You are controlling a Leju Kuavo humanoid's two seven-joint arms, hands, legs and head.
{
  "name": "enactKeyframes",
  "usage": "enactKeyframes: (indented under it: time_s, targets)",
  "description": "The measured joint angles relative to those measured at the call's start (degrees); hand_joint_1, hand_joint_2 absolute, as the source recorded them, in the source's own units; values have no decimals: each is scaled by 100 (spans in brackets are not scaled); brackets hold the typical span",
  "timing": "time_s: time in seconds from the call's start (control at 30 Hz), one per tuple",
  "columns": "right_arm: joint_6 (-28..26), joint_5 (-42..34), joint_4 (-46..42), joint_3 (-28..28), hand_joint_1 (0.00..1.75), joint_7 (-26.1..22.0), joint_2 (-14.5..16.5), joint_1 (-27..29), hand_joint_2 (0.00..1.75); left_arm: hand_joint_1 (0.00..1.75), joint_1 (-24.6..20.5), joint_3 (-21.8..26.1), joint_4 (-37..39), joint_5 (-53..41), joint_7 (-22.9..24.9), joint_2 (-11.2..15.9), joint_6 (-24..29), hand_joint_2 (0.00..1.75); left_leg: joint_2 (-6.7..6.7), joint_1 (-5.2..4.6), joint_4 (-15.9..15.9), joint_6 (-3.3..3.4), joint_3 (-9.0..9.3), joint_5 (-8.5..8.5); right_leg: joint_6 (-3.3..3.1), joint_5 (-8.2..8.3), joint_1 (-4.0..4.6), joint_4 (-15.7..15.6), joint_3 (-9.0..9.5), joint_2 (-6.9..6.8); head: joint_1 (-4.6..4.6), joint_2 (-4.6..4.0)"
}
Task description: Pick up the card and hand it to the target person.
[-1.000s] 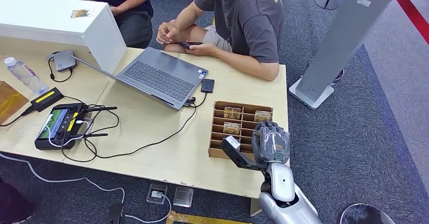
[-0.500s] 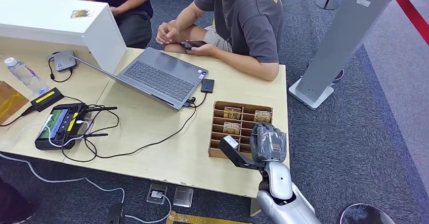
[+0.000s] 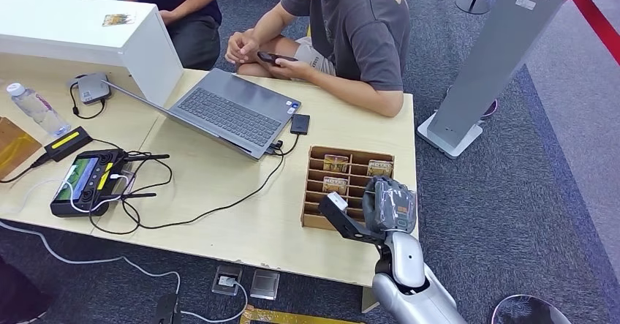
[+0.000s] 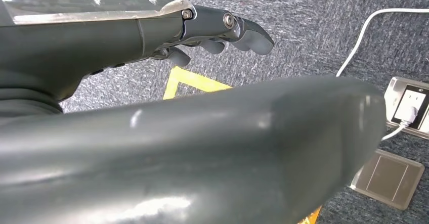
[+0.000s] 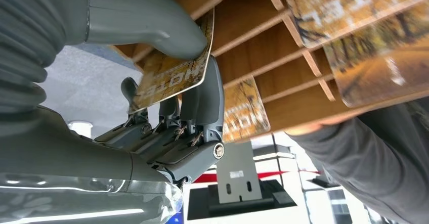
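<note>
Card (image 5: 172, 77) pinched in right robot hand (image 5: 167, 107)

Bright, even light; close-ups blurred

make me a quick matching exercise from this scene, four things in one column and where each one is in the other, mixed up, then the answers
Things:
1. card
2. laptop
3. phone
4. water bottle

Places:
A. standing at the table's far left edge
B. in the seated person's hands
C. pinched in the right hand at the wooden tray
D. open on the table, beside the white box

Pairs: 1-C, 2-D, 3-B, 4-A
</note>
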Motion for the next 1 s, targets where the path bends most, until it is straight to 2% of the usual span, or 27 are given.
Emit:
enactKeyframes:
  time_s: [0.3,0.53,0.83,1.0]
  targets:
    - [69,36,-799,14,144,-25,-101,72,175,0,1,0,0,40,0,0,30,0,0,0,0,0,0,0,0,0,0,0,0,0,0,0]
    - [61,228,-1637,10,140,-60,-237,107,175,0,3,0,0,68,0,0,99,0,0,0,1,0,0,0,0,0,0,0,-1,0,1,0]
    - [-68,116,-2428,9,140,-212,-360,127,175,0,2,1,0,63,-42,0,72,0,0,0,1,0,0,0,0,0,0,0,-1,0,0,0]
    - [-141,-53,-2501,8,151,-417,-386,-91,175,0,2,0,0,-7,-50,0,-35,0,0,0,1,0,-2,0,0,0,0,0,1,0,2,0]
